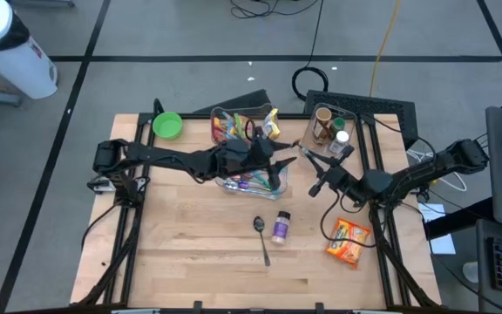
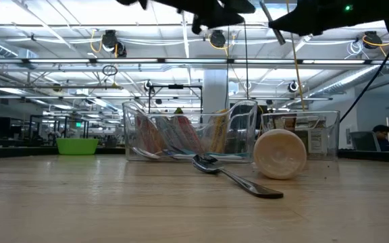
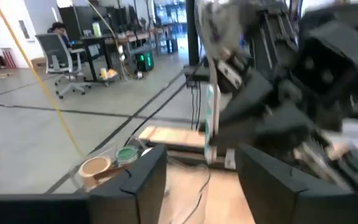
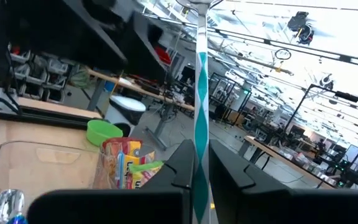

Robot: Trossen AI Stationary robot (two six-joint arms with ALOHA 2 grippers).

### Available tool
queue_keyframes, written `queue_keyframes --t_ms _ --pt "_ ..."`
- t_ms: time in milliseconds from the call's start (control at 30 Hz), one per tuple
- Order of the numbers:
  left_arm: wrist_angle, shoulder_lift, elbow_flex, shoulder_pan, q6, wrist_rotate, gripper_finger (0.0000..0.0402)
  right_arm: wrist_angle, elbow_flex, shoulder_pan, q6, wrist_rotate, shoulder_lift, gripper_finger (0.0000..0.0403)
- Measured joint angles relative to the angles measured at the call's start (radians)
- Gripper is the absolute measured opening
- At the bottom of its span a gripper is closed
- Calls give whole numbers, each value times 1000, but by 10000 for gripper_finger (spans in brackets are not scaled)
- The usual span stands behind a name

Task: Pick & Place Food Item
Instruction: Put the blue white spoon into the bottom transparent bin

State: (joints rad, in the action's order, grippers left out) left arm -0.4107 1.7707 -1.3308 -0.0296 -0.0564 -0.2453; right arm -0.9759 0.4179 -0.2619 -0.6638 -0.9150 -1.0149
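— Right gripper, what's it doing?
— Its fingers are pressed together on the thin teal-and-white handle of a utensil, held up off the table, at about 1 o'clock from the table's middle.
— And the other one?
— The left gripper is facing it from close by, above the clear bin of snack packs at 12 o'clock. Its fingers stand wide apart with nothing between them.
— What else is on the table?
— A green bowl at 10 o'clock, a second bin with jars at 1, a spoon and a small bottle lying just beside it near the middle, and an orange pack at 4.
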Motion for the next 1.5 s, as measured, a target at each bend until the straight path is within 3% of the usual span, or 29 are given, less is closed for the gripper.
queue_keyframes --t_ms 200,367,600,733,867,1200,1500 --pt "322 -166 0 1 0 3 224 102 23 1 -4 5 80 14" --pt "587 -308 0 13 33 46 227 298 131 24 54 113 90 14" --pt "744 -429 27 41 21 274 228 695 363 192 237 342 15 14" --pt "795 -478 45 64 22 363 228 855 490 320 340 543 -72 14" --pt "815 -528 70 101 30 380 228 1007 620 430 410 700 -186 14" --pt "796 -699 146 203 5 207 228 1229 884 532 449 991 -510 14" --pt "644 -822 317 211 18 173 228 1369 999 537 461 1076 -717 14"
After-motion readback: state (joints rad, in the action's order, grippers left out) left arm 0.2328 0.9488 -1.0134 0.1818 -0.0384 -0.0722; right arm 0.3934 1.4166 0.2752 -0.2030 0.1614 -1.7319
